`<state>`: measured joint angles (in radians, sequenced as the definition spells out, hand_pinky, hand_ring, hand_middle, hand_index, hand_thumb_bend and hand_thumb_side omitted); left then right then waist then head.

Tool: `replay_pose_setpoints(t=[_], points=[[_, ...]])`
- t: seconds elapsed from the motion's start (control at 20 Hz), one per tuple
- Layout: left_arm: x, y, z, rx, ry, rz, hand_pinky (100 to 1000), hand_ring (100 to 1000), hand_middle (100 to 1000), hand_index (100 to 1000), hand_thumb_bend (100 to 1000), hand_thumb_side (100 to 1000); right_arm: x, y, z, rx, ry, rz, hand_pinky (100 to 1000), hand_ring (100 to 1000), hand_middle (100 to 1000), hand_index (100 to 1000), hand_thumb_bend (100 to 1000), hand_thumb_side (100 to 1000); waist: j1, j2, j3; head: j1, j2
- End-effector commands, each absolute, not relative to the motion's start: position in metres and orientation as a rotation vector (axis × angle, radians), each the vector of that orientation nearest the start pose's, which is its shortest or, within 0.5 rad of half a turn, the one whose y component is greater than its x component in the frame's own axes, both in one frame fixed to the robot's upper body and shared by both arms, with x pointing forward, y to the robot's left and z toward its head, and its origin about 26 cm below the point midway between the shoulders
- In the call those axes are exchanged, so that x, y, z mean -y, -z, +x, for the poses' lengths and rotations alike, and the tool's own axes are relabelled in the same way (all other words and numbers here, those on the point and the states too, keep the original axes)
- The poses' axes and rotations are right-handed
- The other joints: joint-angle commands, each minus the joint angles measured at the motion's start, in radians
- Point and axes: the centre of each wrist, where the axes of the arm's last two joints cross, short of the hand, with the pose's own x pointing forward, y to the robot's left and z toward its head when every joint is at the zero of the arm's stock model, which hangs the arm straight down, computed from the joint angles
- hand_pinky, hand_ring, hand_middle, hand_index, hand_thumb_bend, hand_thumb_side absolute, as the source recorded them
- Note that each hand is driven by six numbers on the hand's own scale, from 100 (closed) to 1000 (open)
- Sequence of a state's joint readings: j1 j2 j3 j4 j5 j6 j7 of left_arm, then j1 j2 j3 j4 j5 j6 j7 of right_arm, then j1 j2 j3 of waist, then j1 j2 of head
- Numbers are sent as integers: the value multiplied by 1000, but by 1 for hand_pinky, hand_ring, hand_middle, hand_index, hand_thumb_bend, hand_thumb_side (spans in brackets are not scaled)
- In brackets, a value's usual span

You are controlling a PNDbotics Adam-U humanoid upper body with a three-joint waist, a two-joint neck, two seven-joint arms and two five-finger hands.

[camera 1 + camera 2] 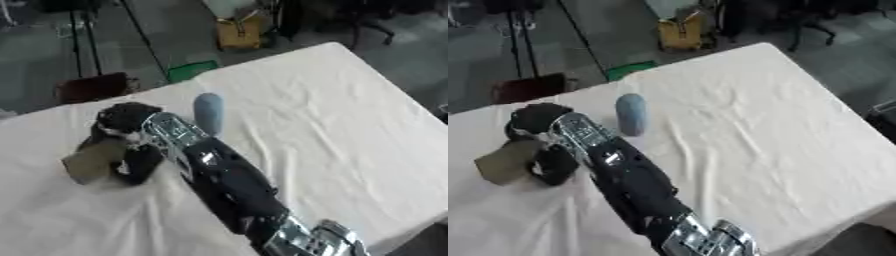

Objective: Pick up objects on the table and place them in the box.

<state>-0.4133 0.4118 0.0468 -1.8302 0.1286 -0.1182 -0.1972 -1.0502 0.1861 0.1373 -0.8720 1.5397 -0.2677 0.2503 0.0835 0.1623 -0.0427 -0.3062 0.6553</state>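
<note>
I see one arm (229,185) entering from the 5 o'clock corner of both eye views and running diagonally toward 10 o'clock across the counter (332,115), which is covered in a white, wrinkled cloth. Entering from that side, it is the right arm. Its forearm is black, with silver joint hardware at the lower edge and a silver wrist section just behind the hand.

The right hand (131,145) lies at the 9 o'clock side of the counter. Its black fingers (553,167) are curled round a tan, box-like object (507,162), so the hand is clamped on that object. The tan object projects from the hand toward 8 o'clock and sits low against the cloth; I cannot tell whether it rests on the counter or is lifted clear. Dark finger or thumb parts also show above the object at about 1 o'clock from it.

A grey-blue rounded cylinder (631,114) stands upright on the counter just beside the wrist, at about 2 o'clock from the hand. I cannot tell whether it touches the arm.

The left hand appears in neither view.

Beyond the far counter edge, at 12 o'clock, a yellow item (238,32) and a green item (192,70) sit on the floor.
</note>
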Motion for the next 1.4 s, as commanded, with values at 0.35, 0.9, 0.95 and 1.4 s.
replay_pose_setpoints(t=[0.35, 0.9, 0.95, 1.4], points=[[-287, -222, 334, 2320, 592, 29, 743, 680, 824, 891, 688, 778, -3, -162, 445, -1996, 2303, 1595, 722, 614, 412, 450, 221, 158, -2, -16, 10, -3, 1], [-287, -222, 333, 2326, 587, 28, 744, 681, 824, 891, 687, 777, 17, -102, 447, -1792, 2424, 1841, 737, 669, 506, 565, 250, 187, 7, -20, 13, 0, -10], [-287, -222, 333, 2325, 587, 27, 744, 681, 824, 891, 686, 777, 18, -100, 447, -1785, 2426, 1853, 738, 670, 511, 577, 251, 190, 7, -20, 13, 0, -10], [-286, -222, 333, 2325, 593, 22, 745, 681, 824, 891, 686, 776, 21, -119, 451, -1774, 2051, 2298, 701, 649, 496, 585, 245, 190, 7, -24, 18, -4, -16]])
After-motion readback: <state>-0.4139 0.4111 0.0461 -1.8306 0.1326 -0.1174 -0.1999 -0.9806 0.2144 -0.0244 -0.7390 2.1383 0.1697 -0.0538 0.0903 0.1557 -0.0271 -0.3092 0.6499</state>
